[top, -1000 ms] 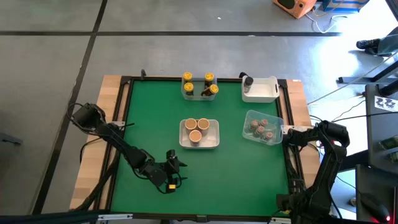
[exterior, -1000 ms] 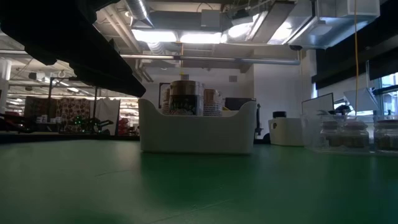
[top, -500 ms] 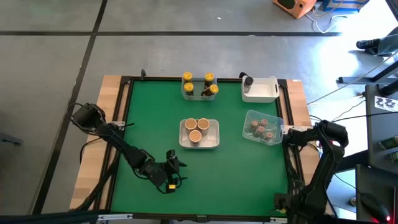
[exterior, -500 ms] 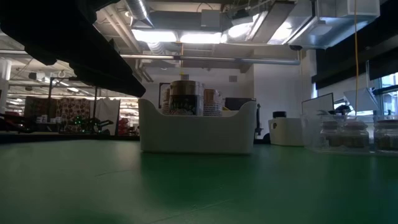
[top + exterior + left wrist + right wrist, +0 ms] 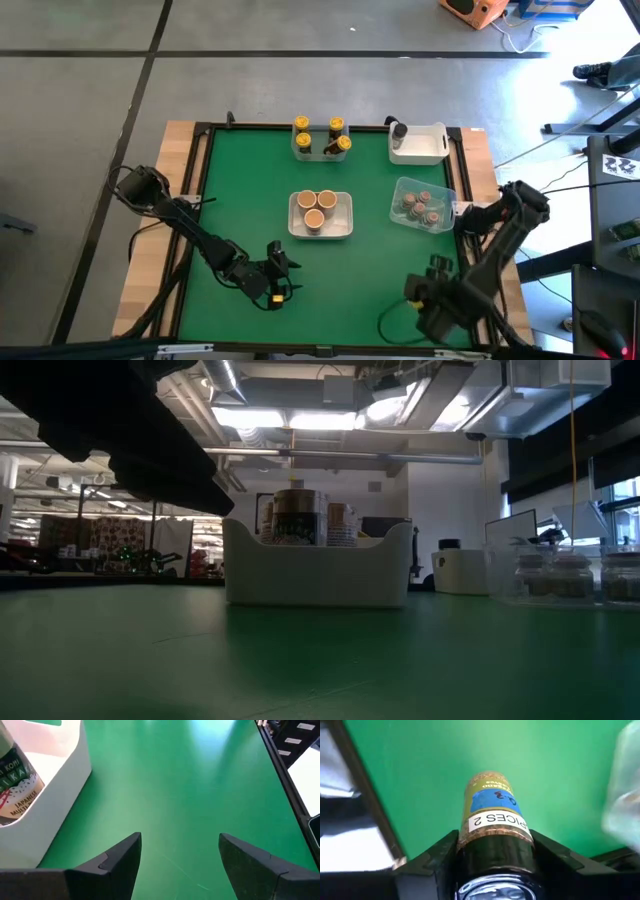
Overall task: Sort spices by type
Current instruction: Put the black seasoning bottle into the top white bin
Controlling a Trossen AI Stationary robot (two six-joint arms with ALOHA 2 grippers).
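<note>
The spice jars stand sorted in tubs in the high view: yellow caps [image 5: 322, 138] at the far edge, one dark grey cap [image 5: 399, 130] in a white tub, tan caps [image 5: 318, 205] in the centre tub, and brown caps [image 5: 420, 205] in a clear tub. My right gripper [image 5: 428, 290] hangs over the near right part of the table, shut on one more jar [image 5: 492, 810] with a yellow-and-blue label. My left gripper [image 5: 280, 263] is open and low over bare green cloth, near-left of the centre tub [image 5: 60, 795]. My right gripper pinches the jar between its two fingers [image 5: 440, 852], one on each side of the body at the dark cap end [image 5: 495, 857]. The jar lies along the fingers with its base pointing away from the wrist. It seems lifted clear over the green cloth.
A raised black rim [image 5: 195, 200] frames the green table, with wooden boards outside it. The centre tub [image 5: 318, 575] and clear tub [image 5: 570, 575] show in the low view. Bare green cloth [image 5: 350, 280] lies between the two grippers along the near side.
My right arm has swung out from its folded stance at the table's right edge, and its gripper has come in over the near right part of the table. The left arm and the tubs have kept still.
</note>
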